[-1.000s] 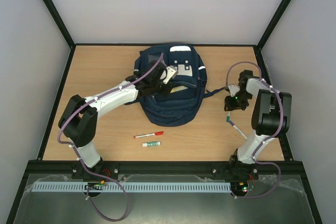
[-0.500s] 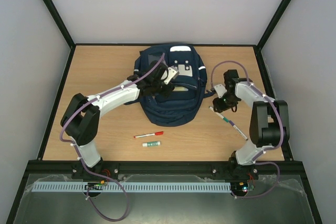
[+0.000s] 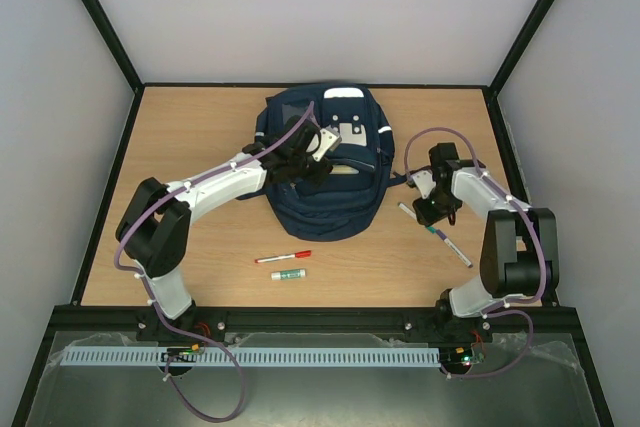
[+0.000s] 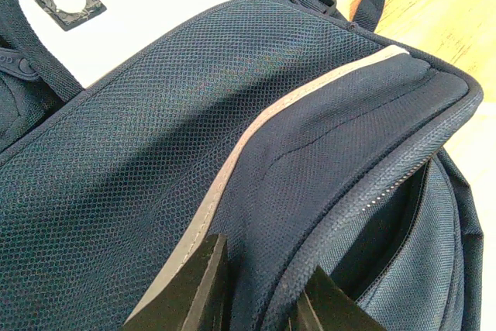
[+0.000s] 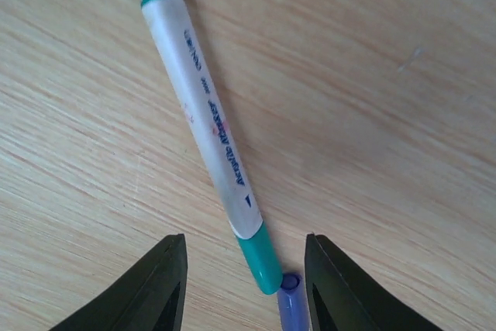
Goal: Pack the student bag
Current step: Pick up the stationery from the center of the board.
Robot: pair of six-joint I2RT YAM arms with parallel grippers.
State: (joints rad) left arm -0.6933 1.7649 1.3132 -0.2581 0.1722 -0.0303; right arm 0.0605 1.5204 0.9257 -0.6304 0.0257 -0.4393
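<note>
Top external view: the left gripper (image 3: 300, 159) sits on the left half of the bag (image 3: 330, 209), which lies flat at the far middle of the table (image 3: 190, 127). The left wrist view shows both fingers pressed close together with a fold of navy fabric pinched between them, just beside the grey strip (image 4: 256, 125). The pinch sits at the lip of the pocket (image 4: 387, 222), whose zip gapes to the right of the fingers. This grip probably serves to lift the lip and hold the pocket open for loading.

The right gripper (image 3: 436, 209) hangs low over the table, just right of the bag. Its fingers are spread wide and hold nothing. The marker (image 5: 209, 125) lies flat on the wood between them, green cap pointing toward the gripper, so the gripper appears lined up to close on it.

Other items, left to right:
- A red pen (image 3: 283, 257) and a small tube (image 3: 288, 274) lie side by side near the front edge, well apart from both grippers.
- A bag strap (image 3: 400, 178) trails toward the right gripper.
- A purple tip (image 5: 291, 300) touches or nearly touches the near end of the marker and could be caught in the same grasp.

The left arm crosses the left side of the bag, so the pocket is best approached from the right
</note>
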